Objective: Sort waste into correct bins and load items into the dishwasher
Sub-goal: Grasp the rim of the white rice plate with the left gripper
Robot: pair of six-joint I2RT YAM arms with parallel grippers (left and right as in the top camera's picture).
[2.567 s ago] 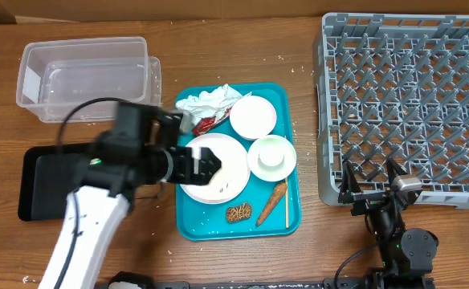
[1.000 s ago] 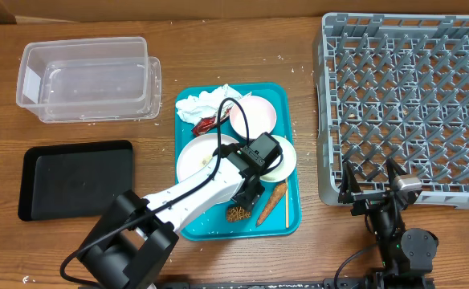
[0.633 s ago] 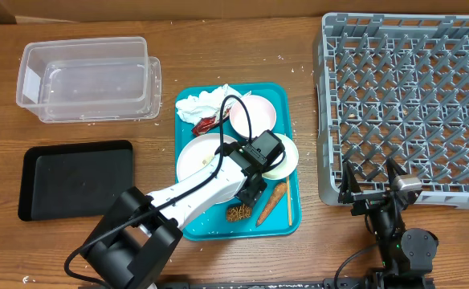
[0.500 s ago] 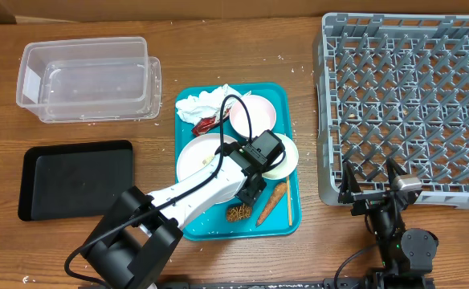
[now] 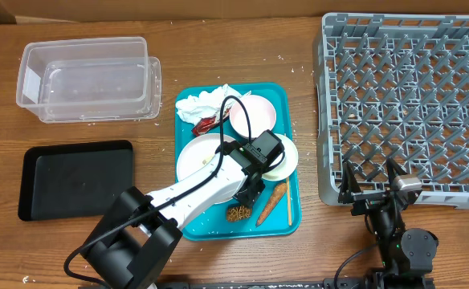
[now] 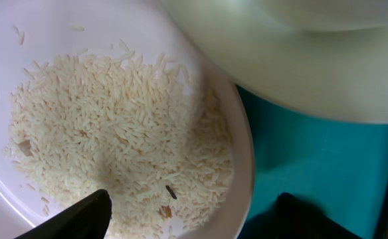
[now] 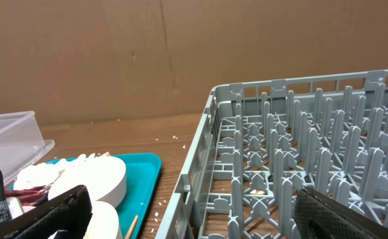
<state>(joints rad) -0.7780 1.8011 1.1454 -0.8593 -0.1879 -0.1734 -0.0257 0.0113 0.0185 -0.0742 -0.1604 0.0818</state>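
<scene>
**Taking the rice plate by its rim**

Overhead: left tool [image 5: 249, 193] low over plate [image 5: 202, 156] on tray [image 5: 218, 227].
Left wrist: jaws apart, straddling the plate rim; rice [image 6: 114, 126] heaped. I'd seat deeper, clamp, lift level.
Right wrist: right tool [image 7: 197, 219] spread wide beside rack [image 7: 300, 133].

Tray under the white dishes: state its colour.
The tray is plain teal, clearest in the overhead view.

Lab test bench: wooden table [image 5: 218, 40], cardboard backdrop [image 7: 114, 53] behind.
</scene>
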